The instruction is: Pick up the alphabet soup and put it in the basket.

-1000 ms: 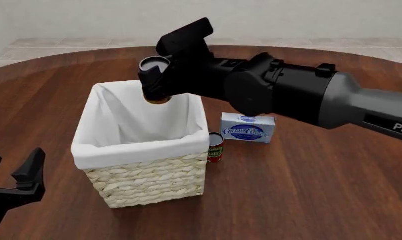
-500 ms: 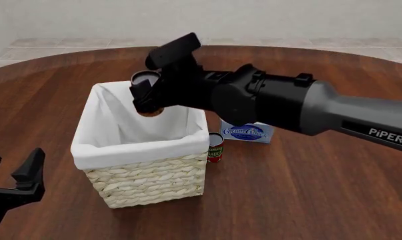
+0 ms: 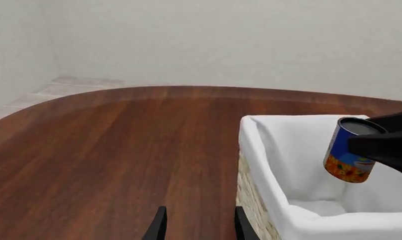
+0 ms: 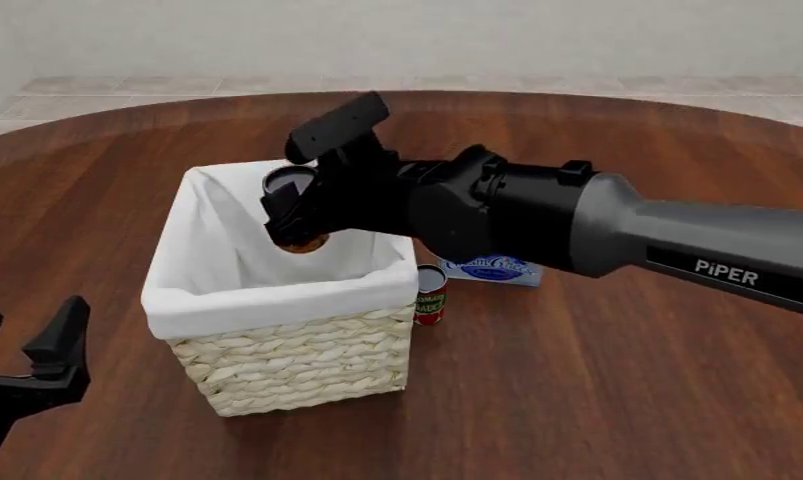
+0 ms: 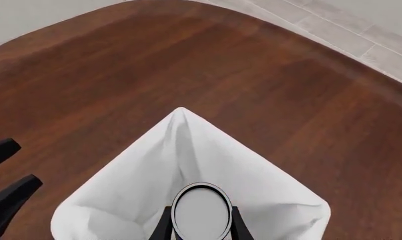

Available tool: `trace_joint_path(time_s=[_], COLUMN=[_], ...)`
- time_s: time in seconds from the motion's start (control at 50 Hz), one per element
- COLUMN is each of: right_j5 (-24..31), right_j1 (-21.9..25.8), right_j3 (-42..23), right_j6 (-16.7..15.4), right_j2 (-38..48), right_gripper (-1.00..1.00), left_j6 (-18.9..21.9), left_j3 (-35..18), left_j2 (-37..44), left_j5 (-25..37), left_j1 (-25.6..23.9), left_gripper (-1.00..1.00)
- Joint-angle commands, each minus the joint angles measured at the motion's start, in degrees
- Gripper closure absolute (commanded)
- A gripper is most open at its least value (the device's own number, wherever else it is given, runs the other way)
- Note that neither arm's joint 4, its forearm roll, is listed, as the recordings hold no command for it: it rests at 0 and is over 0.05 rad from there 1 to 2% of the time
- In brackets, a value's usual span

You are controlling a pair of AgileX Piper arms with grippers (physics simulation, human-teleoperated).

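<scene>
**A:** ok so where's the alphabet soup rn?

**B:** Right end effector has it clamped btw its fingers, held in the air over the basket. Not touching the lining afaict, it hangs above the opening toward the basket's far side. In the left wrist view the alphabet soup is tilted a bit, blue label up top, orange at the bottom, silver lid showing, and there's clear white cloth under it.

**A:** and from the right wrist cam?

**B:** You look straight down on the round lid, a finger pressed on each side, the basket w/ its white liner right below. Can's inside the basket's outline, near one edge of it.

**A:** left arm doing anything?

**B:** Nope. Left end effector sits low, on the near-left side of the basket, well apart from it, fingers spread w/ nothing btw them. Left wrist view shows the two fingertips over bare bench, just beside the basket's wicker wall.

**A:** other stuff on the bench?

**B:** Small red/green can standing upright right next to the basket's right wall, touching or nearly, can't tell. Behind that, on the basket's right, a white/blue cream cheese box, mostly covered by the right arm. Bench itself is dark wood, rounded edge beyond the basket.
</scene>
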Motion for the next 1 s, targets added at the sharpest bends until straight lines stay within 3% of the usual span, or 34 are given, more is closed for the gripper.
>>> trace_joint_path(time_s=[0.02,0.52,0.54,1.0], right_j5=[0.51,0.53,0.58,1.01], right_j1=[0.2,1.15,0.98,1.14], right_j3=[-0.86,-1.17,-1.11,-1.27], right_j6=[1.15,2.41,2.35,3.04], right_j2=[0.72,0.57,0.65,0.66], right_gripper=[1.0,1.0,-1.0,-1.0], left_j6=[-0.08,-0.03,-0.04,-0.01], left_j3=[0.0,0.0,0.0,0.0], left_j2=[1.4,3.22,3.27,5.92], left_j5=[-1.31,-3.1,-3.18,-5.64], left_j1=[-0.01,0.03,0.07,-0.03], left_gripper=[-1.0,-1.0,-1.0,-1.0])
